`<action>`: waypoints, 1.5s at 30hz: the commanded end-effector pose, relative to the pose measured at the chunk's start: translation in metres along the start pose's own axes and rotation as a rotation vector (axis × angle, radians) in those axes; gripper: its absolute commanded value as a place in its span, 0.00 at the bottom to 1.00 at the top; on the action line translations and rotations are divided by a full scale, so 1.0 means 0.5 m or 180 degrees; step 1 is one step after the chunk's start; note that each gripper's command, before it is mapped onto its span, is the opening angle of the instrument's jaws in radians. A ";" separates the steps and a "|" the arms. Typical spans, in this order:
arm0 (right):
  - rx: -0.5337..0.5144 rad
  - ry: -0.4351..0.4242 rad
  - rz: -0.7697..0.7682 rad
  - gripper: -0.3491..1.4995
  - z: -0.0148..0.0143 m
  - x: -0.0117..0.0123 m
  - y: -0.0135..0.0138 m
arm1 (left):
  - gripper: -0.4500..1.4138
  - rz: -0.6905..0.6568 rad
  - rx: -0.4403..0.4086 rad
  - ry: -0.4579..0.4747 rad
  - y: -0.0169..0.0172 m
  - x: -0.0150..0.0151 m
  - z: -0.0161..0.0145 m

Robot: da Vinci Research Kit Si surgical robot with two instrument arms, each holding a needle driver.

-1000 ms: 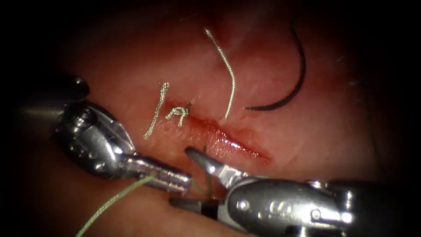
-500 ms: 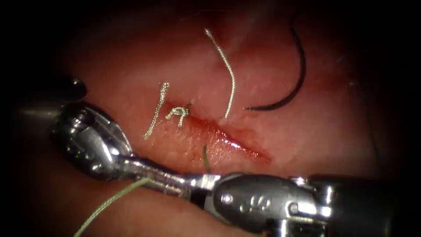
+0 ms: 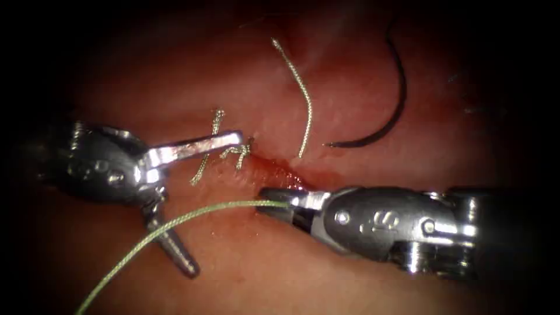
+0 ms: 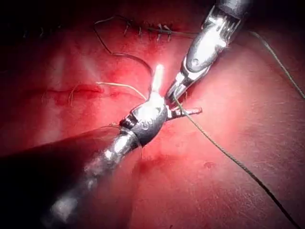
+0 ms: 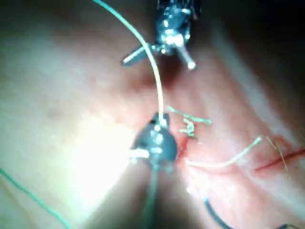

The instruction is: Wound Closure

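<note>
Right tool [image 3: 274,205]: my jaws are closed on the green thread [image 3: 175,224]; its far run is cut off at the edge.
Left tool [image 3: 201,201]: my jaws gape wide, holding nothing, one over the knot [image 3: 236,151].
Cut [image 3: 291,175]: partly hidden by my right tool.
Needle [image 3: 391,111]: lies free on the tissue [image 3: 350,70], right of the cut.

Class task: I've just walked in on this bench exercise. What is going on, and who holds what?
The right tool has its jaws shut on the green thread just below the cut in the tissue. The left tool holds nothing, its jaws spread wide beside the knot. The needle lies free on the tissue, above the cut's right end, not in it.
</note>
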 end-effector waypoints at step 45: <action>-0.0053 0.0077 0.0321 0.00 -0.0014 -0.0112 0.0111 | 0.68 0.0679 -0.0030 0.0356 0.0042 0.0032 -0.0009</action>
